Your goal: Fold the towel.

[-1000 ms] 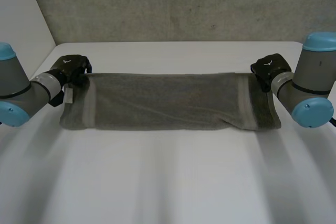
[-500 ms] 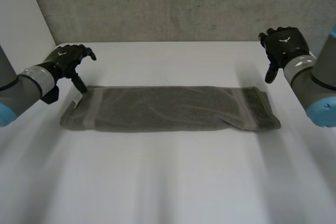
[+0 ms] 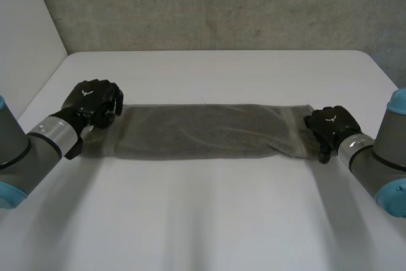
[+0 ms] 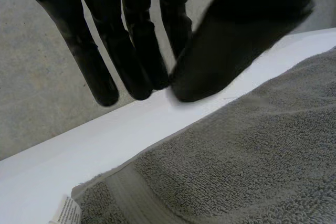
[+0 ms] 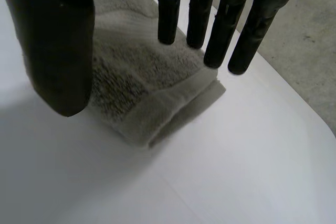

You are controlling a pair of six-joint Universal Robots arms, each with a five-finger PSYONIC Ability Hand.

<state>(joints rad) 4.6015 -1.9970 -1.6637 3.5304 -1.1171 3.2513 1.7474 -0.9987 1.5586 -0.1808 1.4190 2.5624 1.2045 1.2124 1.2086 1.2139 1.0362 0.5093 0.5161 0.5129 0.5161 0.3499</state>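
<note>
A grey towel (image 3: 203, 131) lies on the white table (image 3: 209, 220), folded into a long narrow strip running left to right. My left hand (image 3: 95, 103) is over its left end. In the left wrist view its fingers (image 4: 131, 51) are straight, with the thumb close beside them and nothing between; the towel (image 4: 252, 171) lies below the palm. My right hand (image 3: 330, 125) is at the right end. In the right wrist view its fingers (image 5: 220, 24) are straight and the thumb stands apart, above the towel's folded corner (image 5: 142, 87).
A white label (image 4: 65, 213) sticks out at the towel's left end. A grey wall (image 3: 209, 4) stands behind the table's far edge. Bare tabletop lies in front of the towel.
Both hands let go of the towel's far corners, rose with fingers spread, and are now at the ends of the strip, the right one lowered and the left one still raised, nearer the front.
</note>
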